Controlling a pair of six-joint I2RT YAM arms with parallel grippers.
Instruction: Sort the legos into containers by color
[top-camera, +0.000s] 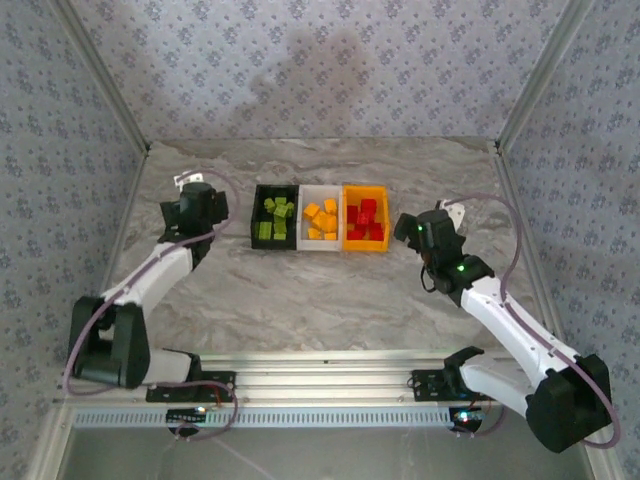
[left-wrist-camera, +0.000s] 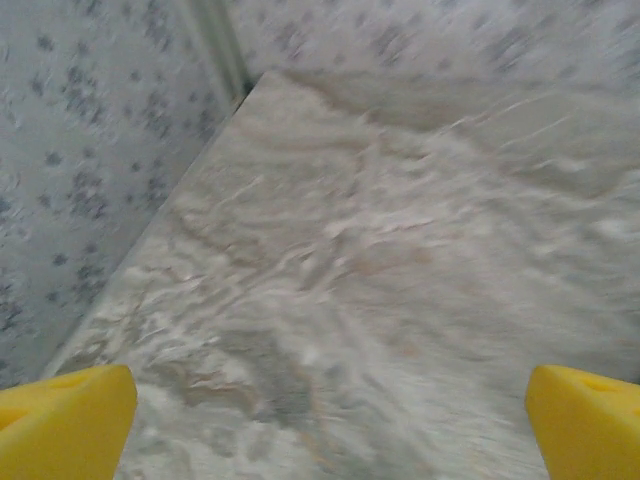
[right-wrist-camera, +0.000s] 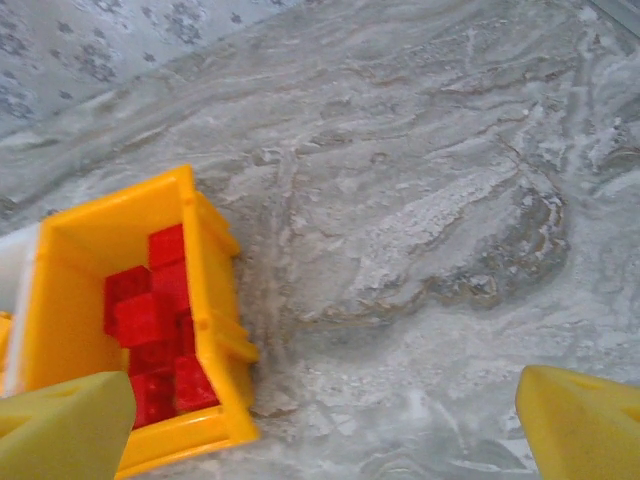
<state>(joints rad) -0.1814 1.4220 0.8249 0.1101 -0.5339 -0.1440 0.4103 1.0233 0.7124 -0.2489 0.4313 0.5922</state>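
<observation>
Both left gripper and right gripper gape wide, flanking the containers amid open table

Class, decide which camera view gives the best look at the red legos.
The right wrist view: the red legos appear large and close inside the orange bin. The top external view shows them tiny; the left wrist view faces tabletop.

Bright even light; L wrist view blurry, top view soft.

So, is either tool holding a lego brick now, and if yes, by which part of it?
Nothing is held. The left tool and the right tool both stand open and empty above the table.
</observation>
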